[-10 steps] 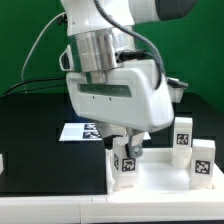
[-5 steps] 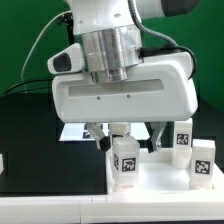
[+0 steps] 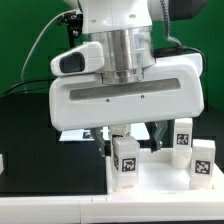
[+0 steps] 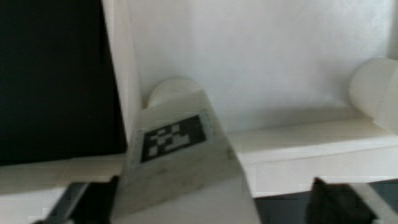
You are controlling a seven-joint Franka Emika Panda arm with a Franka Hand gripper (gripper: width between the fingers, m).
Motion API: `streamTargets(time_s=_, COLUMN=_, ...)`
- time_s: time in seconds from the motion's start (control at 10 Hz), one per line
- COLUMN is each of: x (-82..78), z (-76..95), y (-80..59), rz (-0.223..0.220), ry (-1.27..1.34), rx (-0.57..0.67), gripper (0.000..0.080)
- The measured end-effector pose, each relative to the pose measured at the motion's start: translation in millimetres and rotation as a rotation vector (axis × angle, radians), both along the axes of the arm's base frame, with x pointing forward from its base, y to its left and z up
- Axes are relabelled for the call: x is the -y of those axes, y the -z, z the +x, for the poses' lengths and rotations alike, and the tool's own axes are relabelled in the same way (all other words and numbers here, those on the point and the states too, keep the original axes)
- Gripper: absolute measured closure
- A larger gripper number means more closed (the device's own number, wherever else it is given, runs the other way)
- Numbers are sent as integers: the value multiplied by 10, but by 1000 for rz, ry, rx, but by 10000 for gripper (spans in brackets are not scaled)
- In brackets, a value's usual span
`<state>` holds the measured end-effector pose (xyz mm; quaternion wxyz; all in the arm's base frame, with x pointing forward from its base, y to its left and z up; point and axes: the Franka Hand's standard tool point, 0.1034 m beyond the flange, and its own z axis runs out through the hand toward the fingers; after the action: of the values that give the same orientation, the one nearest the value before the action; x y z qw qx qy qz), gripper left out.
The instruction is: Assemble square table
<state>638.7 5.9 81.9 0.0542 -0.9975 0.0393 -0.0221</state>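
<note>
Lower middle of the exterior view: short chunky white tagged leg [image 3: 125, 160] stands upright on the flat white square tabletop [image 3: 160, 180]. The gripper [image 3: 128, 128] straddles it, jaws spread, apparently not touching.

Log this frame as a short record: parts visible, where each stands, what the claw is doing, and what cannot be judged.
table top: white square top, flat on the black table
legs: four tagged white legs upright on the top: one near its front corner, one partly hidden behind it, two at the exterior view's right
claw: claw above the front leg, fingers either side of it
grip: wrist view shows gaps beside the leg; looks open, not holding
unclear: whether any leg is screwed in
</note>
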Motion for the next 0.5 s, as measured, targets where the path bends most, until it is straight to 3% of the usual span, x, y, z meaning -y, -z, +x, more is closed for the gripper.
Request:
streamTargets(time_s=0.1, x=8, z=2, y=-2, rz=2, ry=47, rx=-4, gripper=458)
streamTargets(time_s=0.2, x=31, z=5, y=-4, rz=5, ry=142, rx=-13, gripper=498)
streamTargets(time_s=0.5, x=99, z=2, y=30, rz=33, ry=534, rx=-3, gripper=503)
